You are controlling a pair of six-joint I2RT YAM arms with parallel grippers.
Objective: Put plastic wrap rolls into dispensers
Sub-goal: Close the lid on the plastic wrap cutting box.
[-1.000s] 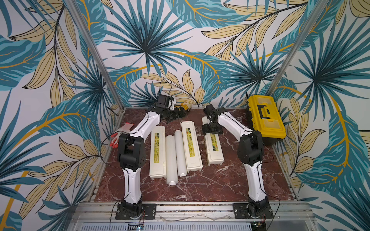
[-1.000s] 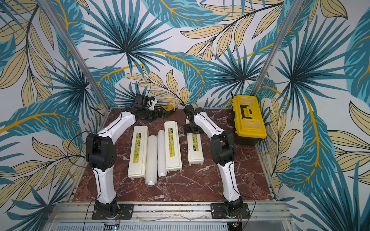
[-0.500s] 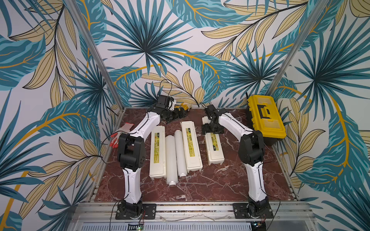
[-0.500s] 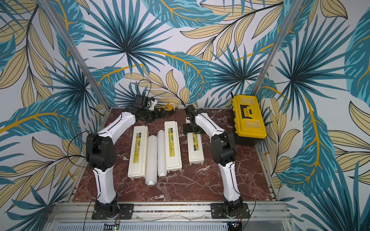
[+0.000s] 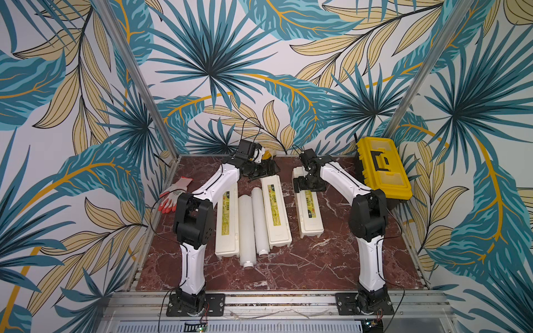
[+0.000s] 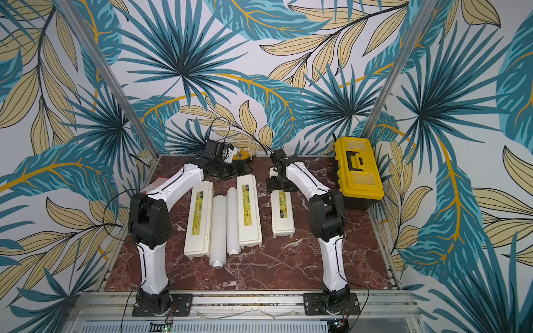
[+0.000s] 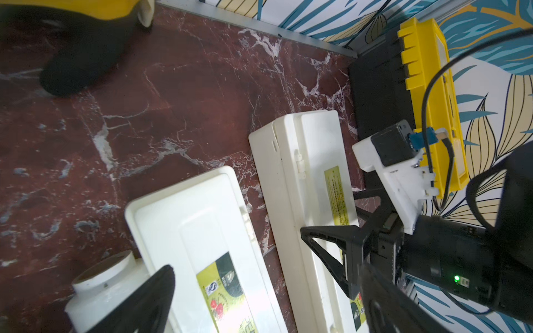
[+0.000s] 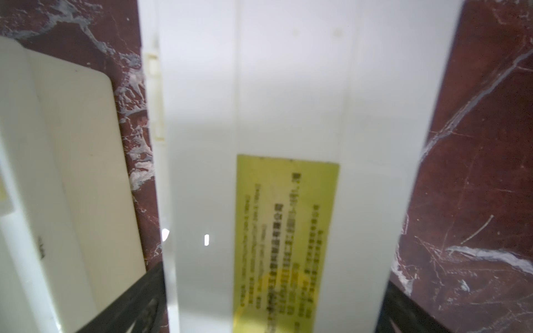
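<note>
Spreading wider than a second ago, our right gripper is straddling the closed rightmost dispenser beneath it, and we are crossing its wall-to-rail long axis; our left gripper is hovering agape, farther off.

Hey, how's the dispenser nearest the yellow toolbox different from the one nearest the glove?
The toolbox-side dispenser lies farther back than the glove-side dispenser. It lies alone, with the open right gripper straddling its far end; the glove-side one has a roll alongside. Both are cream-white, closed, with yellow-green labels.
</note>
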